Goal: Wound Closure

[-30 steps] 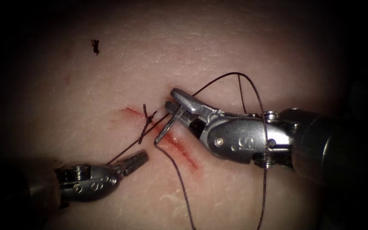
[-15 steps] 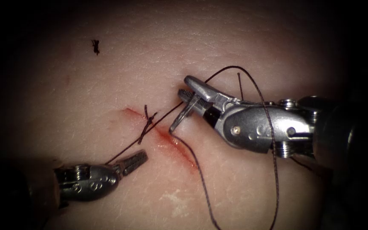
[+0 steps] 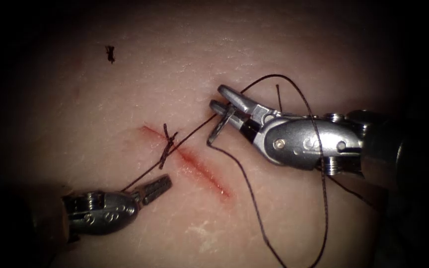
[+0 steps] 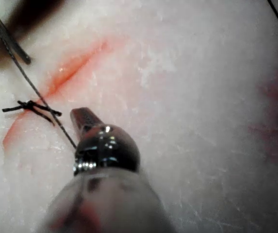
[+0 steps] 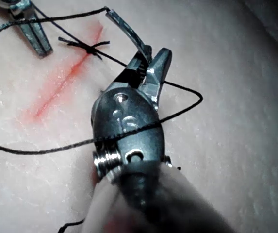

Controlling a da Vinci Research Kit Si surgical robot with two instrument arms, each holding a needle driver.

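The tissue (image 3: 284, 218) has a red cut (image 3: 202, 171) running diagonally, with a tied stitch (image 3: 167, 146) near its upper end. Right of the cut, my right tool (image 3: 216, 97) is shut on the needle (image 3: 220, 127) partway along its curve. The needle hangs clear of the tissue, with its thread-bearing end pointing down at the cut. In the right wrist view the jaws (image 5: 154, 52) clamp the needle (image 5: 124, 29). Left of the cut, my left tool (image 3: 164, 183) is shut empty beside the thread (image 3: 145, 174) that runs from the stitch. The thread loops over the right tool.
A long slack strand (image 3: 254, 208) trails from the needle's end across the tissue toward the near edge. A small dark scrap of thread (image 3: 110, 53) lies far up on the left. Red fluid stains the cut's edges.
My right tool has risen up and to the right, carrying the needle away from the cut and drawing thread after it. The left tool has stayed put.
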